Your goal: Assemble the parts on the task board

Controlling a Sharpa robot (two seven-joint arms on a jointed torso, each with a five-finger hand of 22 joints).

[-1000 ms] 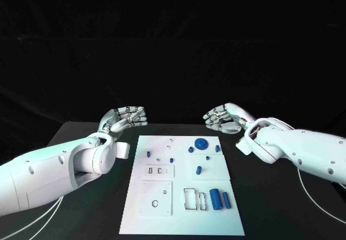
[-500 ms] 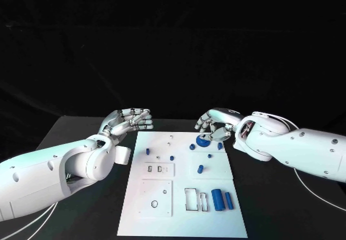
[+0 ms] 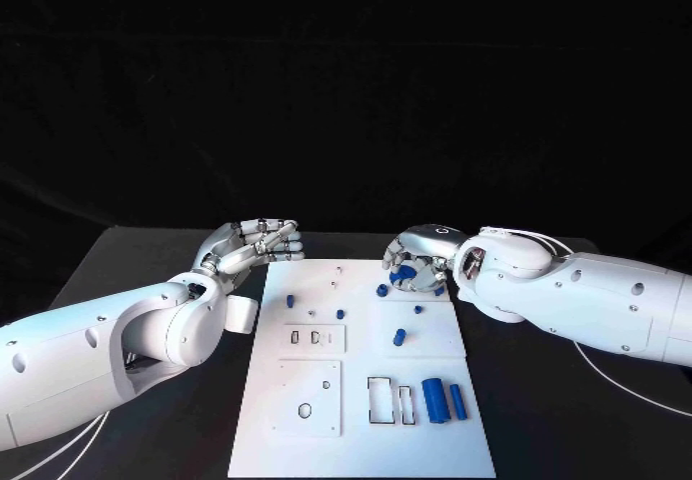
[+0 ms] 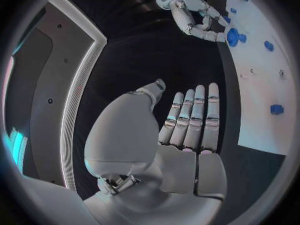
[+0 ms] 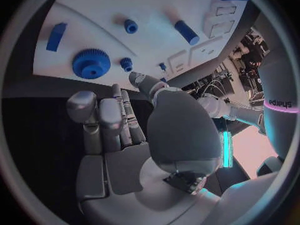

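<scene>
The white task board (image 3: 361,440) lies in the middle of the black table. A blue gear (image 3: 408,272) sits near its far right corner, half covered by my right hand (image 3: 420,266), whose fingers curve down over it. In the right wrist view the gear (image 5: 91,62) lies just beyond the fingers (image 5: 119,110), with nothing gripped. The left wrist view shows the right hand's fingertips (image 4: 206,27) at the gear's (image 4: 232,36) edge. My left hand (image 3: 254,244) hovers off the board's far left corner, fingers (image 4: 190,117) straight and holding nothing.
On the board lie a blue peg (image 3: 290,300), small studs (image 3: 418,311), a short cylinder (image 3: 398,338) and two longer cylinders (image 3: 431,397) beside a rectangular slot (image 3: 384,398). Bare black table lies on both sides.
My right hand has moved left and down from beside the board onto the gear. The left hand has barely moved.
</scene>
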